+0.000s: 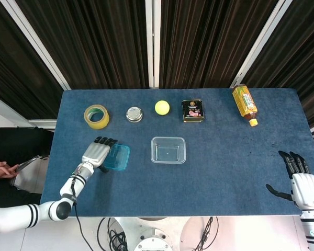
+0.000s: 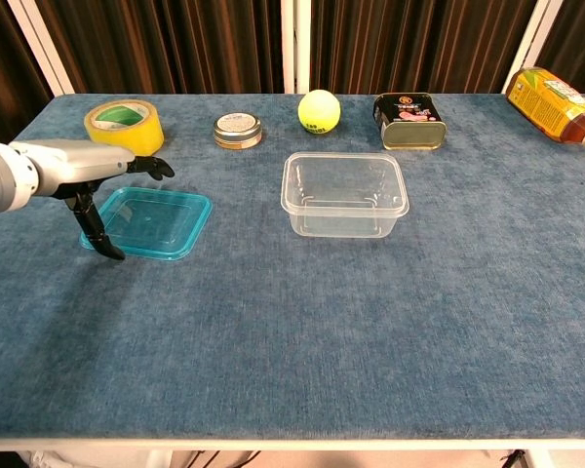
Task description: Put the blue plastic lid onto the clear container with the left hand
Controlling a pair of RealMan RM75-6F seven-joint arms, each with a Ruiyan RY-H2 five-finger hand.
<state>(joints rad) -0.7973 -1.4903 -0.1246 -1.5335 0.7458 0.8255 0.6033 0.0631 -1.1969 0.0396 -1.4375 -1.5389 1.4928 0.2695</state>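
The left hand (image 2: 83, 166) hovers over the left edge of the blue plastic lid (image 2: 151, 222), fingers spread and thumb pointing down, gripping nothing. The lid lies flat on the table (image 2: 370, 322), well left of the clear container (image 2: 344, 193). The right hand (image 1: 303, 183) (fingers apart) hovers at the table's near right corner.

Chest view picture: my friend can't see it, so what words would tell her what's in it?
A robot's left hand hovers open over the left edge of a blue plastic lid lying on a blue table, with an empty clear container to its right. Along the back sit yellow tape, a small tin, a yellow ball, a dark can and a bottle.
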